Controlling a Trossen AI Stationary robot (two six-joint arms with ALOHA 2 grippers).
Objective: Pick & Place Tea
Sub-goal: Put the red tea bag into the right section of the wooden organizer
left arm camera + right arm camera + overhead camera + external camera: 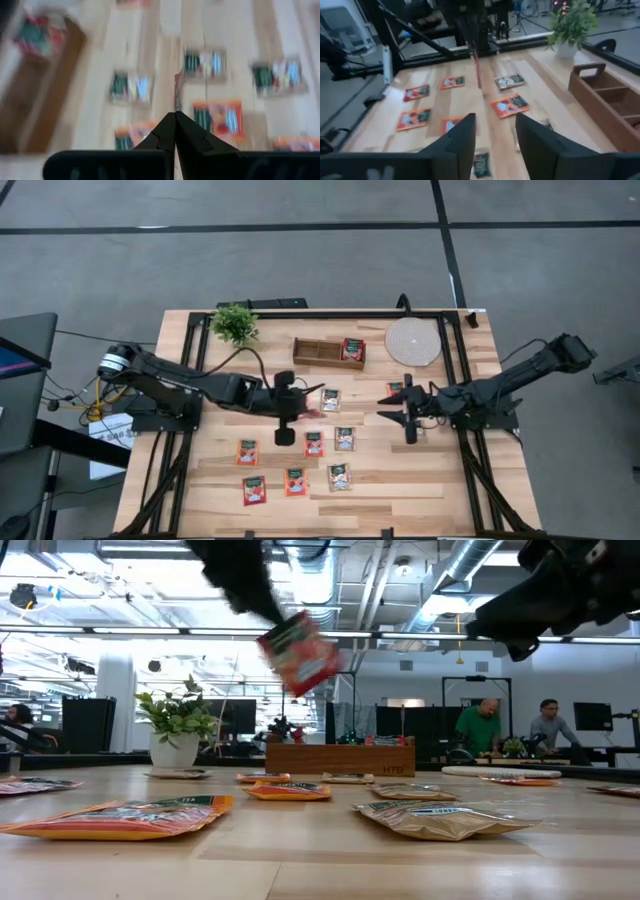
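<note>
The left gripper (312, 392) was clamped shut on a red-orange flat square tea sachet (299, 653), holding it by one edge — it hung tilted, clear of the light wooden slatted table (400, 500), near the table's middle. In the left wrist view the sachet showed only as a thin edge between the closed dark fingers (187, 135).

The right gripper (400, 408) hovered right of centre with its fingers (461, 137) apart and nothing between them; a sachet lay on the table just below it.

Judged step: hand the held sachet over to the right gripper near the table's middle. To do it well, approx. steps: keep the grip firm on that thin edge, hold steady so the hanging sachet doesn't swing, bring the right gripper's open fingers around a free part, close them, then release the left — a flat packet let go too soon could fall.

The brown wooden three-compartment tray at the far side held one red sachet (352, 349) in its right compartment; the middle and left compartments looked bare from above.

Other sachets, red-orange and pale, lay flat and scattered over the near half of the table, e.g. a pale one (339, 476) towards the near edge. A small green potted plant (235, 323) stood at far left and a round pale disc (413, 341) at far right.
</note>
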